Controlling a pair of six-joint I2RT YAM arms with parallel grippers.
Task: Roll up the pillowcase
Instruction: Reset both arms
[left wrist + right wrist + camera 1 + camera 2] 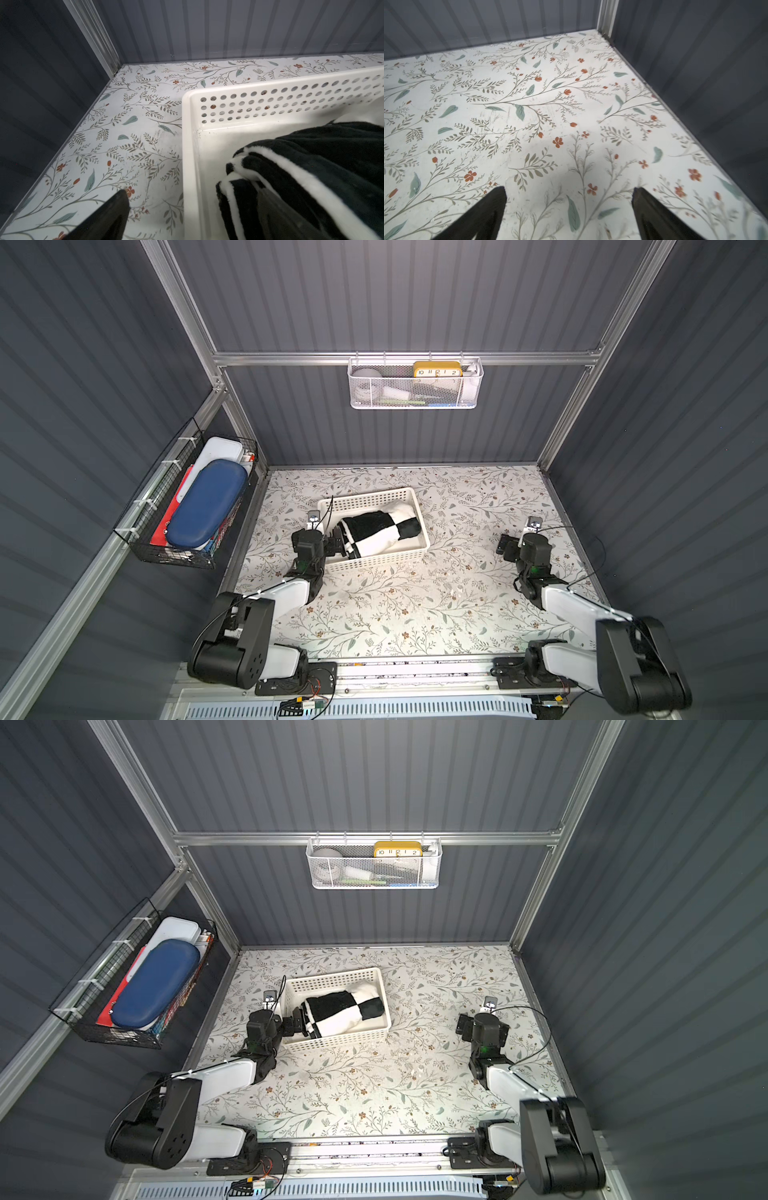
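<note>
Closest to my left wrist lens, the left gripper (193, 189) stands spread wide. One finger is outside the white perforated basket (190, 145) and the other is over the pillowcase (311, 166), which lies bundled inside it. My right gripper (569, 189) is spread too, empty, over bare floral table covering (529, 104), well apart. The plush looks light, soft and floppy; I'd pinch the layered end through all folds.

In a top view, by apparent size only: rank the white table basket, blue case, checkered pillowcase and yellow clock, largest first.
1. white table basket
2. blue case, though it hangs nearer the camera, so its place above the pillowcase is unsure
3. pillowcase, rolled inside the basket
4. yellow clock, clearly smallest
</note>
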